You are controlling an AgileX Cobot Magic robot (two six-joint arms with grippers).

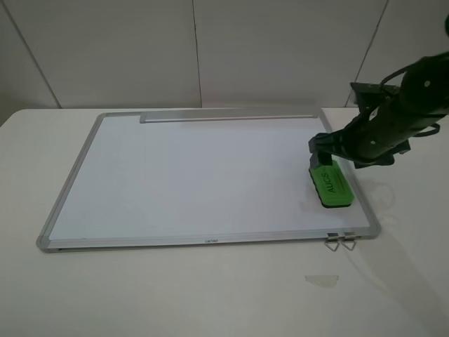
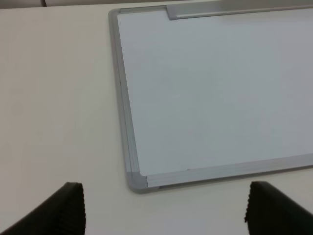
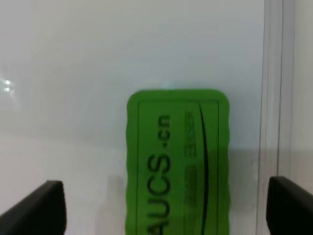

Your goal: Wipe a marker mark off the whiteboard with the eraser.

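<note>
The whiteboard (image 1: 196, 175) lies flat on the table, with its near left corner showing in the left wrist view (image 2: 220, 88). No marker mark shows on its white surface in any view. The green eraser (image 1: 331, 184) with black "AUCS" lettering rests on the board near its right edge, close to the frame (image 3: 178, 161). My right gripper (image 1: 324, 156) hovers over the eraser's far end, open, its fingers (image 3: 46, 205) wide apart on both sides and clear of the block. My left gripper (image 2: 166, 210) is open above the table off the board's near left corner.
A grey tray strip (image 1: 228, 117) runs along the board's far edge. Two metal clips (image 1: 340, 242) stick out at the near right corner. A small pale scrap or smear (image 1: 321, 280) lies on the white table (image 1: 175, 295). A wall stands behind.
</note>
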